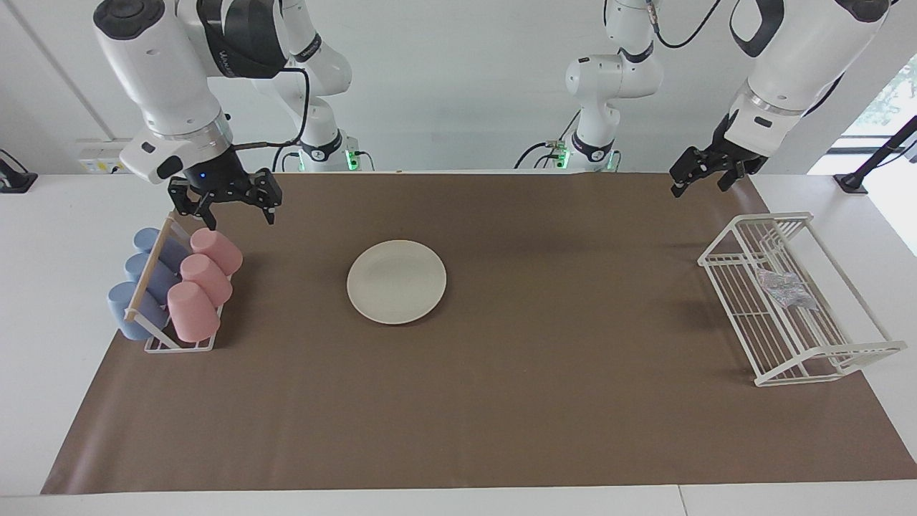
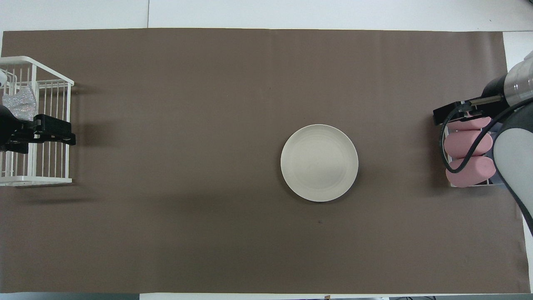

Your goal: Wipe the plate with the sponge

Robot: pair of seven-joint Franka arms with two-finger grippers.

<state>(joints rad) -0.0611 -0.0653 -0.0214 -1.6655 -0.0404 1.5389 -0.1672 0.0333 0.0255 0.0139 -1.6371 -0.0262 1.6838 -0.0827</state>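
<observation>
The cream-white plate (image 1: 396, 281) lies flat on the brown mat, a little toward the right arm's end; it also shows in the overhead view (image 2: 319, 163). The silvery sponge (image 1: 784, 289) lies inside the white wire basket (image 1: 824, 352) at the left arm's end, and shows there in the overhead view (image 2: 18, 104). My left gripper (image 1: 698, 186) is open and empty, up in the air over the basket's end nearer the robots (image 2: 68, 135). My right gripper (image 1: 229, 211) (image 2: 437, 116) is open and empty, raised over the cup rack.
A white rack (image 1: 179, 345) with a wooden bar holds several blue cups (image 1: 143, 279) and pink cups (image 1: 204, 279) lying on their sides at the right arm's end. The wire basket (image 2: 37, 83) stands at the mat's edge at the left arm's end.
</observation>
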